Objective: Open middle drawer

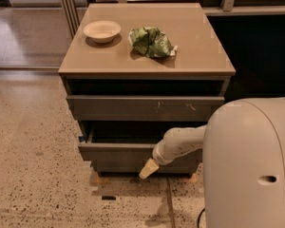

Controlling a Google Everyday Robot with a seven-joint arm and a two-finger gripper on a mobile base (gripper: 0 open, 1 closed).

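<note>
The middle drawer [116, 152] is a wide, shallow dark-grey front with no handle. It stands pulled out a little from the cabinet, with a dark gap above it. My gripper [148, 169] has a cream tip on a white arm. It points down and left, just below the drawer front's lower edge and right of its middle, in front of the lowest front [118, 166]. The taller front with white scratches [145, 107] is above.
The cabinet top [199, 46] holds a cream bowl [101, 30] and a crumpled green bag [151, 42]. My white body [249, 165] fills the lower right. Speckled floor [33, 175] lies to the left and in front. A dark wall is at the right.
</note>
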